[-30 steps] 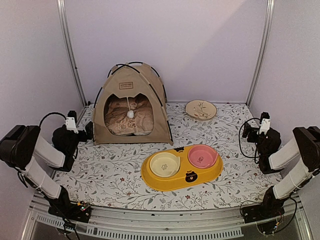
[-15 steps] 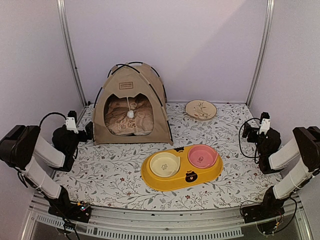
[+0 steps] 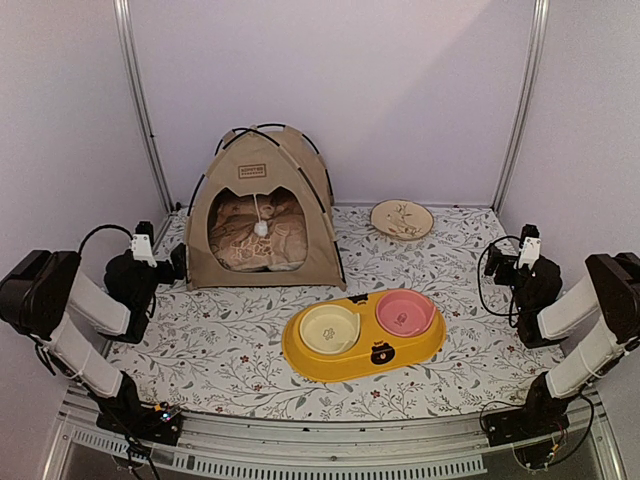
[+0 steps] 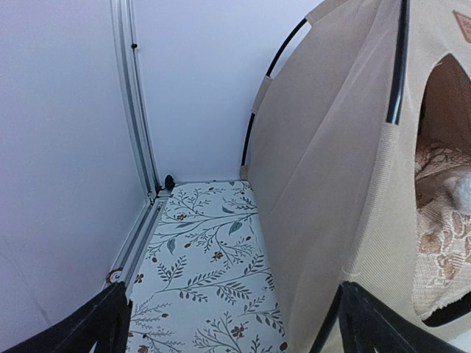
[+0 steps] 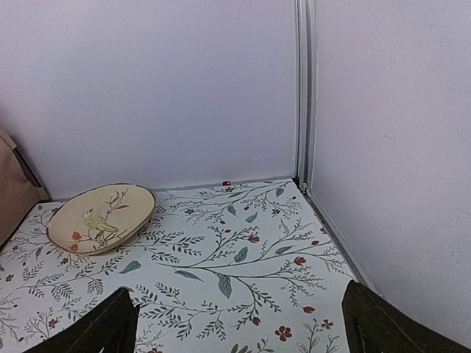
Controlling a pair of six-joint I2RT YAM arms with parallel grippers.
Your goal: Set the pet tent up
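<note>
grippers first. left gripper: jaws spread wide, nothing between them, parked just beside the left front corner of the pet tent. in the left wrist view the tan side wall fills the right half of the frame. cannot tell whether the nearer finger brushes the canvas. right gripper: jaws equally wide, empty, well apart from the tent over at the right edge of the floral mat, looking toward the painted plate.

change over the last second: none seen. both arms sit where they were, jaws as wide as before, tent unmoved. judgement: a settled pause, and the setting up looks done or nearly so, since the tent stands by itself with no gripper on it.

tent position: back left of the mat, near the rear wall, base flat on the mat. black poles arch over the top and hold the canvas taut.

orientation: arched doorway faces the near edge, toward the arm bases. label patch above it, white pom-pom hanging in the opening, patterned cushion inside. long axis runs upright, peak over base; the footprint looks roughly square, so no clear long side on the mat.

yellow bowl tray sits in front, to the right, apart from the tent.
</note>
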